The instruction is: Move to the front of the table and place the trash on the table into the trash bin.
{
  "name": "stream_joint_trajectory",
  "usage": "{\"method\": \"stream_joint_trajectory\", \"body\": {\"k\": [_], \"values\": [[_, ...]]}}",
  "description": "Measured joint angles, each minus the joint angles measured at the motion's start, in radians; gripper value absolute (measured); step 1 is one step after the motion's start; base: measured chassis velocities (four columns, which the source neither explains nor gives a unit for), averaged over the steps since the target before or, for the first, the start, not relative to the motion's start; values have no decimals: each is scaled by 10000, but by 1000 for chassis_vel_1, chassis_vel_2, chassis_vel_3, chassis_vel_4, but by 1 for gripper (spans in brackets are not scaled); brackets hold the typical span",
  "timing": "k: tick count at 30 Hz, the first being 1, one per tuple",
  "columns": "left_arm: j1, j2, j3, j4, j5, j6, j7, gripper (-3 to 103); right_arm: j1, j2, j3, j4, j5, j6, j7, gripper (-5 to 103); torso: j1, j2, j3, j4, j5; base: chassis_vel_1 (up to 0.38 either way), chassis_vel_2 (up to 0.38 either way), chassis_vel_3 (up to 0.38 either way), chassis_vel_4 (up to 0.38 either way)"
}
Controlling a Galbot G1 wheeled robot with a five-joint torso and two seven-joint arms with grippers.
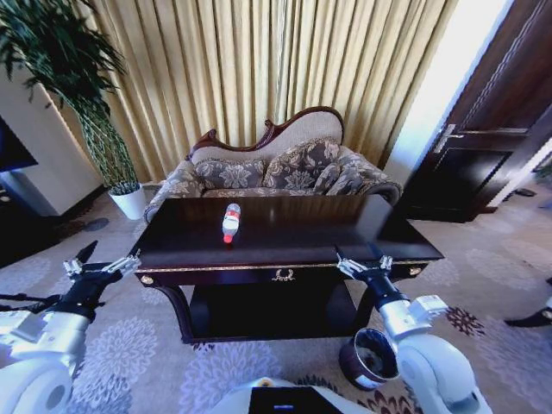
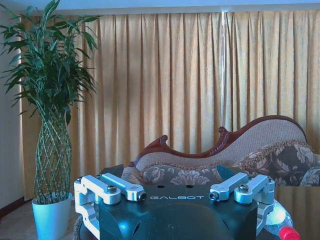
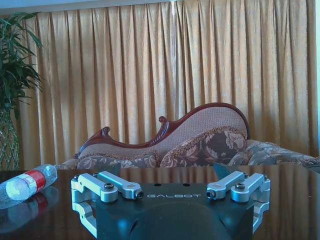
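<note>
Hotel-style living rm: ornate sofa (image 1: 276, 168) w/ carved wood trim, gold curtains (image 1: 259, 69), patterned carpet (image 1: 129, 354), potted plant (image 1: 86, 95)

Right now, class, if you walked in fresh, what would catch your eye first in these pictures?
The clear bottle with red label lies on its side alone on the dark glossy table, in front of the ornate sofa and gold curtains. Both claws, left and right, hover open at the table's near corners. The round trash bin stands on the carpet by the right arm.

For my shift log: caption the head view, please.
Both open grippers, left and right, hover at the table's front edge; bottle lies on top, bin on the floor.
</note>
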Motion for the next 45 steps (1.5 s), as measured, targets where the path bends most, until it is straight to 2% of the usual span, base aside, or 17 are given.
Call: {"method": "stream_joint_trajectory", "body": {"k": [7,15,20,21,25,26,29,30,32,33,36,37,40,42,45], "values": [[-81,38,104,0,4,0,3,100,-36,2,-57,68,13,-152,-9,100,0,0,0,-1,0,-28,31,29,-38],[-616,644,151,405,-250,117,-94,100,-23,13,-96,-10,44,-123,-13,100,-1,1,-1,0,1,0,0,0,0],[-1647,1438,620,1211,-735,530,-572,100,-111,59,-46,-122,33,-90,-15,100,0,0,0,-3,-2,0,0,0,0],[-1647,1438,620,1211,-735,530,-572,100,-111,59,-46,-122,33,-90,-15,100,0,0,0,-3,-2,0,0,0,0],[-2337,2329,1090,1711,-1449,735,-1277,100,-104,108,-7,-204,25,-60,-16,100,0,1,0,0,-2,0,0,0,0],[-2337,2329,1090,1711,-1449,735,-1277,100,-104,108,-7,-204,25,-60,-16,100,0,1,0,0,-2,0,0,0,0],[-3047,3063,1646,2132,-1739,817,-1725,100,-102,255,3,-252,-34,-41,-16,100,0,0,0,1,0,0,0,0,0],[-3047,3063,1646,2132,-1739,817,-1725,100,-102,255,3,-252,-34,-41,-16,100,0,0,0,1,0,0,0,0,0],[-3869,3505,2440,2458,-1839,986,-2294,100,-106,374,26,-291,-128,-23,-16,100,0,0,0,0,-2,0,0,0,0],[-3869,3505,2440,2458,-1839,986,-2294,100,-106,374,26,-291,-128,-23,-16,100,0,0,0,0,-2,0,0,0,0],[-4952,3791,3700,2849,-1884,1271,-3015,100,-104,449,72,-362,-212,1,-16,100,0,0,0,-1,0,0,0,0,0],[-4952,3791,3700,2849,-1884,1271,-3015,100,-104,449,72,-362,-212,1,-16,100,0,0,0,-1,0,0,0,0,0],[-5966,3909,5174,3284,-1872,1447,-3498,100,-100,454,151,-405,-241,6,-15,100,0,0,1,-1,0,0,0,0,0],[-6192,3910,5479,3379,-1863,1480,-3586,100,-102,450,167,-414,-253,6,-15,100,0,0,1,-1,-2,0,0,0,0],[-7138,3888,6663,3747,-1845,1616,-3882,100,-103,395,185,-477,-318,8,-15,100,0,0,1,0,0,0,0,0,0]]}}
